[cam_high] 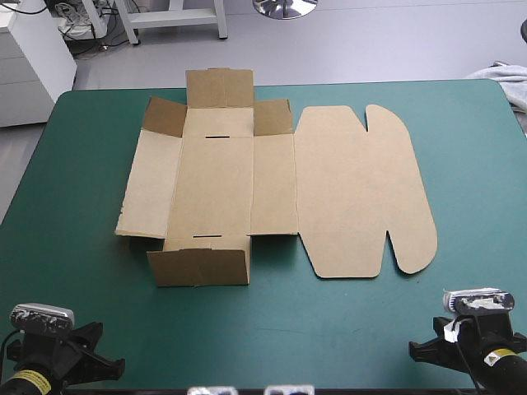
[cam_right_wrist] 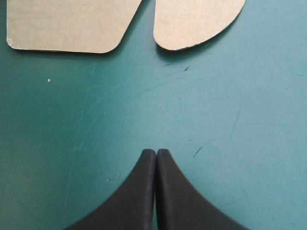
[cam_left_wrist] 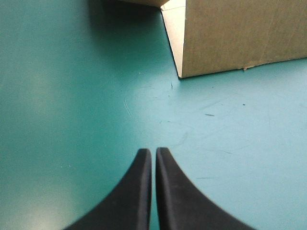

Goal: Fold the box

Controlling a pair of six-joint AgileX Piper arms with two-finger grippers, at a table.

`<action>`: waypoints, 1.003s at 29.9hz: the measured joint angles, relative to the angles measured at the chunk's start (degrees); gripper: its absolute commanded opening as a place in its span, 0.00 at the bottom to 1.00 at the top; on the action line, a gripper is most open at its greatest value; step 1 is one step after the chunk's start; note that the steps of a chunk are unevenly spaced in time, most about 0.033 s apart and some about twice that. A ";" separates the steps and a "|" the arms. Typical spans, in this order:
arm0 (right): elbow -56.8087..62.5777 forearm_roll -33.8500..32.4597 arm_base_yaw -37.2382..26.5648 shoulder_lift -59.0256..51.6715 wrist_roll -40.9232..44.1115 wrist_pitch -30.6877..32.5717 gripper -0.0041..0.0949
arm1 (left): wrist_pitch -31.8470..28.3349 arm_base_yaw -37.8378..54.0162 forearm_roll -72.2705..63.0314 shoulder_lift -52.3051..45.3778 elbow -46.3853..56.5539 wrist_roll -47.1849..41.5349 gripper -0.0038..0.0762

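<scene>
Brown box [cam_high: 247, 181] | ahead of left pincer [cam_left_wrist: 153, 152], closed | ahead of right pincer [cam_right_wrist: 156, 152], closed

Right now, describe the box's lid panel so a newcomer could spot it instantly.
On the teal-green table cover lies the box, a cut sheet of brown cardboard. Its lid panel is the largest section, at the sheet's right end. Only it has rounded corners and two slit-off ear tabs.

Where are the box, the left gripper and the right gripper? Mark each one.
box [cam_high: 216, 193]: high view, on its flat middle panel.
left gripper [cam_left_wrist: 153, 151]: left wrist view, between its shut fingertips.
right gripper [cam_right_wrist: 156, 152]: right wrist view, between its shut fingertips.
</scene>
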 measured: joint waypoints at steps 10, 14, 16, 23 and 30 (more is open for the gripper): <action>0.00 0.00 0.00 0.00 0.00 0.00 0.02 | 2.13 0.00 -0.25 10.90 -11.76 -0.25 0.04; 0.00 0.00 0.00 0.00 0.00 0.00 0.02 | 2.03 0.00 -1.00 19.78 -19.73 -0.25 0.04; 0.00 0.00 0.00 0.00 0.00 0.00 0.02 | 1.44 0.00 -1.44 24.31 -23.84 -0.25 0.04; 0.00 0.00 0.00 0.00 0.00 0.00 0.02 | -3.31 0.00 -1.71 42.38 -36.16 -0.25 0.04; 0.00 0.00 0.00 0.00 0.00 0.00 0.02 | -9.61 0.32 -1.94 60.98 -46.89 -0.25 0.04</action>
